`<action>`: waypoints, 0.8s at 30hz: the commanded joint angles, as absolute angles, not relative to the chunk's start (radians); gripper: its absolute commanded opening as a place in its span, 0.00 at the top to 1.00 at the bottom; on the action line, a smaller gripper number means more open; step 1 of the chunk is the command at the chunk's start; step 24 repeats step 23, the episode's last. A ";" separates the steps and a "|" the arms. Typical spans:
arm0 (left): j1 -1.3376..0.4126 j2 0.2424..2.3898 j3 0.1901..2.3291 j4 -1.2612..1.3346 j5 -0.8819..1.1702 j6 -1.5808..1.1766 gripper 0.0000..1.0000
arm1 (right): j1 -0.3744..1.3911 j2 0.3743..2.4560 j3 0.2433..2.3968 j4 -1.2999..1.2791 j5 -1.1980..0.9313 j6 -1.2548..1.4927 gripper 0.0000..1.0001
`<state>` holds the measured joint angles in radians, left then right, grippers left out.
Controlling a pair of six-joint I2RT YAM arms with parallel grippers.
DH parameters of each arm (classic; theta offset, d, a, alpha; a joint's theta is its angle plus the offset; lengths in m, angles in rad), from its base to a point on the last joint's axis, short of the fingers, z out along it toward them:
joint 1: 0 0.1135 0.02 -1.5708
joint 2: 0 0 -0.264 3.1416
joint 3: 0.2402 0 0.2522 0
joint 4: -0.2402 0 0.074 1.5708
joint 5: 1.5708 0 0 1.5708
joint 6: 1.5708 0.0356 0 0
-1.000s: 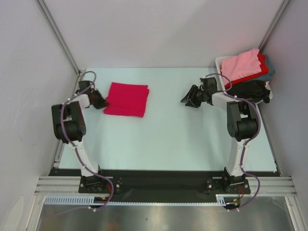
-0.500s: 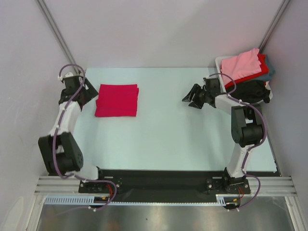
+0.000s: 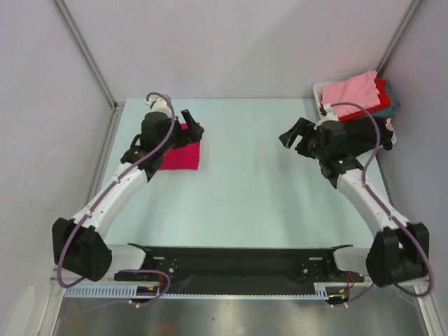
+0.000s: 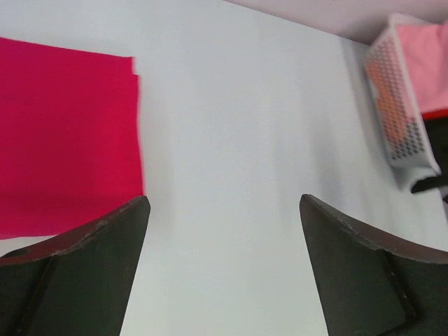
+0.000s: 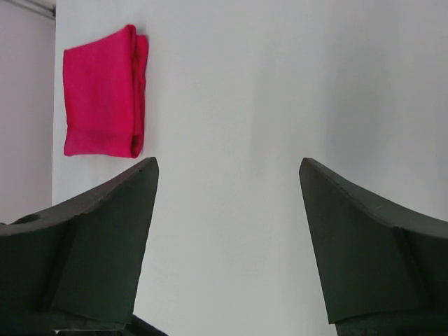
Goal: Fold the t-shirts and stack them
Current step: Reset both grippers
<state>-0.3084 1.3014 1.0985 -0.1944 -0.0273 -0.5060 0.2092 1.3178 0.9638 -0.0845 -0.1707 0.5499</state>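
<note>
The folded crimson-magenta t-shirt (image 3: pixel 180 157) lies at the far left of the table, partly under my left wrist. It fills the left side of the left wrist view (image 4: pixel 66 133) and shows as a small folded block in the right wrist view (image 5: pixel 101 94). My left gripper (image 3: pixel 192 126) (image 4: pixel 224 203) is open above the bare table just right of the shirt, holding nothing. My right gripper (image 3: pixel 288 136) (image 5: pixel 227 164) is open and empty over bare table at the right. Other t-shirts, light pink (image 3: pixel 353 91), red (image 3: pixel 380 89), grey-teal (image 3: pixel 393 101) and black (image 3: pixel 367 133), are piled in the basket.
A white perforated basket (image 3: pixel 318 89) (image 4: pixel 399 105) stands at the far right corner, against the right wall. Grey walls close the table on the left, back and right. The right arm's forearm crosses in front of the basket.
The left arm let go of the crimson shirt, opened, and swung from the left edge up over it. The shirt slid left. The right gripper opened wider as its arm lifted.
</note>
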 commanded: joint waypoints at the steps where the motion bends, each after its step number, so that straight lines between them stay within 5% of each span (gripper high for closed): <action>1: -0.388 1.207 1.100 -0.130 -0.049 -0.531 0.06 | 0.209 1.188 0.905 -0.098 -0.022 0.494 0.12; 14: -0.551 0.838 0.493 -0.005 -0.104 -0.468 0.00 | 0.201 0.680 0.398 -0.095 0.075 0.535 0.12; 24: -0.591 0.693 0.325 0.037 -0.101 -0.430 0.00 | 0.199 0.548 0.324 -0.138 0.135 0.508 0.12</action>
